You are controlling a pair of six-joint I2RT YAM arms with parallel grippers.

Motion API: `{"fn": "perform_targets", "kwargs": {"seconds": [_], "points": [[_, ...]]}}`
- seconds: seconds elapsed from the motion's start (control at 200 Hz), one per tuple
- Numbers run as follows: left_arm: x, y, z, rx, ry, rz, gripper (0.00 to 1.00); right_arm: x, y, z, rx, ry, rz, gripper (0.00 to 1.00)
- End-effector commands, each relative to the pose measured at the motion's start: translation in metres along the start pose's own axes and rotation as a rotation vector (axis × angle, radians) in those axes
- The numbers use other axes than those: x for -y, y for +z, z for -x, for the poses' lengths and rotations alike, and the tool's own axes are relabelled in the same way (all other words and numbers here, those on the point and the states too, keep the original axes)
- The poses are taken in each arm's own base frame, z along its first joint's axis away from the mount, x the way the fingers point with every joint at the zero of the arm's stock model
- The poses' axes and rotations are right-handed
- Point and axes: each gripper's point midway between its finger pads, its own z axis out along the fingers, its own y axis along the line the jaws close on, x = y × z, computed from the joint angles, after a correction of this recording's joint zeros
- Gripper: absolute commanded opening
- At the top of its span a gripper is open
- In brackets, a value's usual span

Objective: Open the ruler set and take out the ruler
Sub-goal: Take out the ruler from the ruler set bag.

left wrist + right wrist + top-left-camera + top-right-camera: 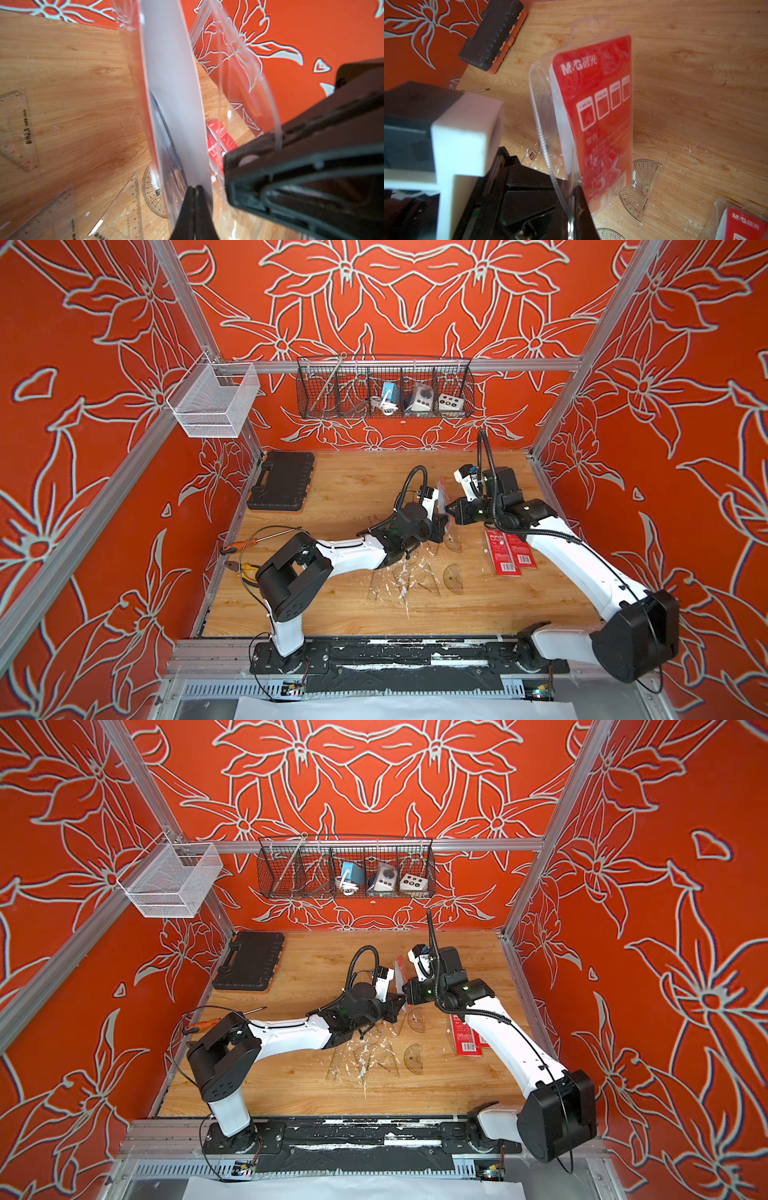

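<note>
The ruler set [441,489] [400,970] is a clear plastic pouch with a red printed card. Both arms hold it upright above the middle of the table. In the right wrist view the ruler set [602,116] shows its red face and hang tab. In the left wrist view the ruler set [176,93] shows its white back. My left gripper [194,188] [445,526] is shut on the pouch's lower edge. My right gripper [574,187] [452,509] is shut on the clear plastic edge beside it. I cannot make out a ruler inside the pouch.
Loose clear protractors [454,578] and set squares [386,585] lie on the wood below the arms. Two more red ruler packs [509,553] lie to the right. A black tool case [282,481] sits back left, with a screwdriver [257,541] and pliers [241,568] at the left edge.
</note>
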Motion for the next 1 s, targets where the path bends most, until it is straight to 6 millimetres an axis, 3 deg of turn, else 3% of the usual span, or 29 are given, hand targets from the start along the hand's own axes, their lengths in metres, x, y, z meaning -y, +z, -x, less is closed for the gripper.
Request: {"fn": "perform_targets", "kwargs": {"seconds": [0.0, 0.59, 0.996], "points": [[0.006, 0.002, 0.010, 0.019, 0.007, -0.003, 0.00, -0.007, -0.010, 0.009, 0.038, -0.010, 0.026, 0.00], [-0.004, -0.007, 0.005, 0.031, 0.009, 0.037, 0.00, 0.001, -0.023, 0.016, 0.080, -0.021, -0.047, 0.00], [-0.006, -0.012, 0.002, 0.040, 0.019, 0.031, 0.00, 0.003, -0.021, 0.013, 0.089, -0.007, -0.053, 0.00]]}}
